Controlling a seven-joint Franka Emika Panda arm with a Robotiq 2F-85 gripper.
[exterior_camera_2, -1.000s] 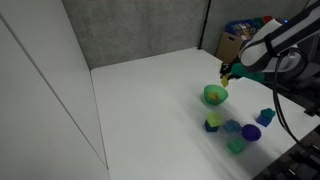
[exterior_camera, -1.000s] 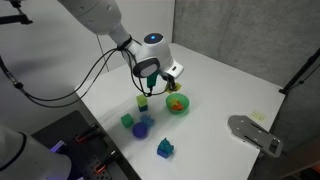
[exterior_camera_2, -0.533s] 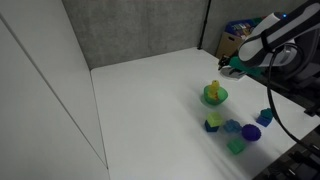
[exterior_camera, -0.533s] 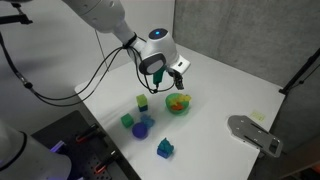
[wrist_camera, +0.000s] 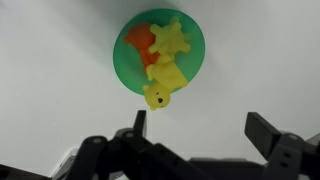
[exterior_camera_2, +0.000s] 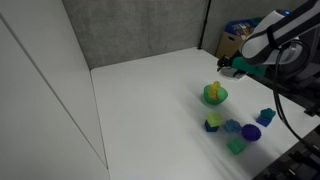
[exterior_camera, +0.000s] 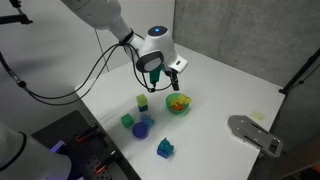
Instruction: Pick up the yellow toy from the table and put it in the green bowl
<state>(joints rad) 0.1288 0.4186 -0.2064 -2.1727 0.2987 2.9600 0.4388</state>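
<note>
Wrist view, yellow toy (wrist_camera: 162,83) in green bowl (wrist_camera: 127,68), pincer (wrist_camera: 200,126) spread

Arm (exterior_camera: 100,18) outstretched, wrist (exterior_camera: 155,45) angled downward, pincer (wrist_camera: 200,130) empty, its fingers (wrist_camera: 263,128) spread wide apart.

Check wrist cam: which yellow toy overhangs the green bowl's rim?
The lower, blocky yellow toy; the star-shaped yellow toy lies fully inside the green bowl.

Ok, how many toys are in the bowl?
3 in the wrist view: an orange toy, a yellow toy beside it, and a second yellow toy lying across the bowl rim. More could be hidden underneath.
</note>
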